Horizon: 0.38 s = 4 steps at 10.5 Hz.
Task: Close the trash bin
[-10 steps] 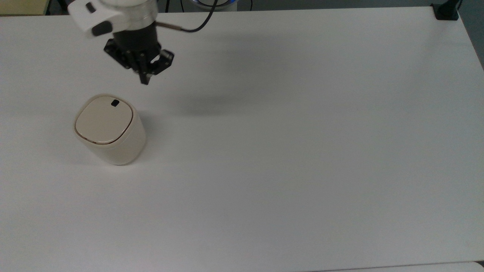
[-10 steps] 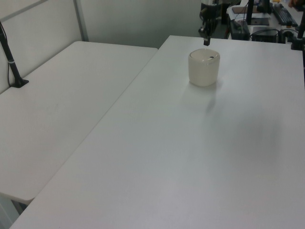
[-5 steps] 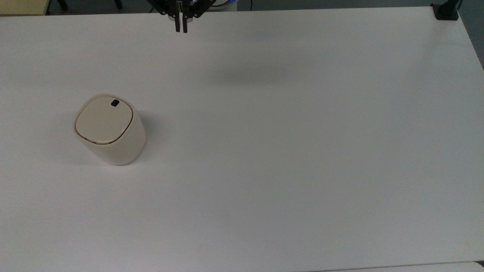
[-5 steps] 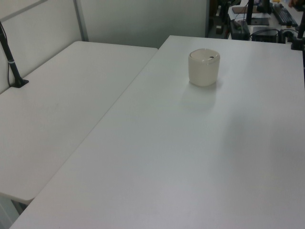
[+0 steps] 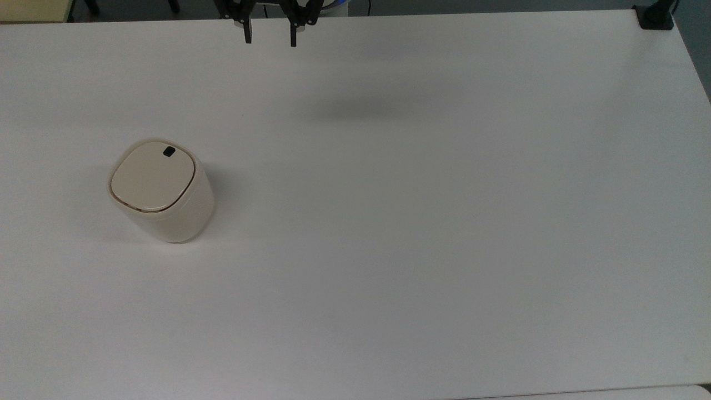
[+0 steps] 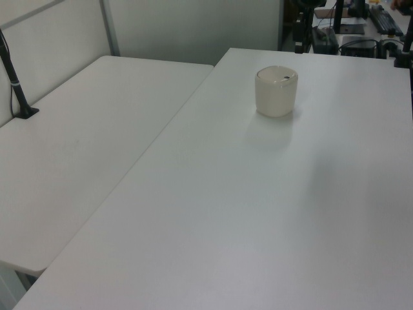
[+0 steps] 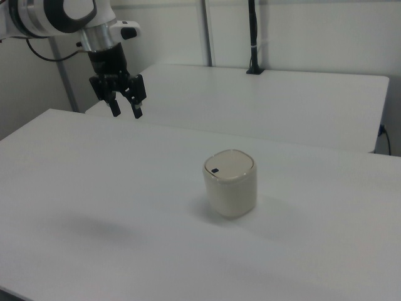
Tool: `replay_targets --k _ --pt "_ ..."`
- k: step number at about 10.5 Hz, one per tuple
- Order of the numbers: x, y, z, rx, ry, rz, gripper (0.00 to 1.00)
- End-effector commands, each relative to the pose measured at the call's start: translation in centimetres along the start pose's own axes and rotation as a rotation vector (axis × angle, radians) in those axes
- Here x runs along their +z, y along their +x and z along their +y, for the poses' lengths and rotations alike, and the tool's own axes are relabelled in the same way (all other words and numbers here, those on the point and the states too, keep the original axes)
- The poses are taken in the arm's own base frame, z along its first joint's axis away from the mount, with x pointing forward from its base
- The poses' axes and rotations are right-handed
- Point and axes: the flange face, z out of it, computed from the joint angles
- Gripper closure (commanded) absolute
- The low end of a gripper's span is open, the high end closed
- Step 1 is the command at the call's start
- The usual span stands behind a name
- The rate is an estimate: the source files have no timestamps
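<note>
Trash bin (image 5: 161, 191) upright on white table (image 5: 422, 222), toward the top view's left side; cream body, rounded-square lid (image 5: 153, 176) down flush on rim, small black latch (image 5: 168, 151) at lid edge facing table's far side. Same bin (image 7: 230, 182) near centre of the right view. Gripper (image 7: 126, 113) raised above table's far edge, well apart from bin, fingers spread with clear gap, nothing between them. Second white table (image 7: 282, 100) beyond.
</note>
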Motion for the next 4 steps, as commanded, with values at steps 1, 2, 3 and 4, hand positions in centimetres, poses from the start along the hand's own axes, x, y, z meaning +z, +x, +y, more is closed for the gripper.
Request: replay_targets --k 1,2,3,4 --pt "-0.12 -0.77 0.1 -0.011 0.005 -0.007 0.0" --pt "-0.27 -0.75 0.22 -0.008 0.003 -0.003 0.0" --pt "-0.38 -0.83 0.3 -0.005 0.005 -0.004 0.0" --pt "-0.7 -1.09 0.53 -0.001 0.005 -0.006 0.0"
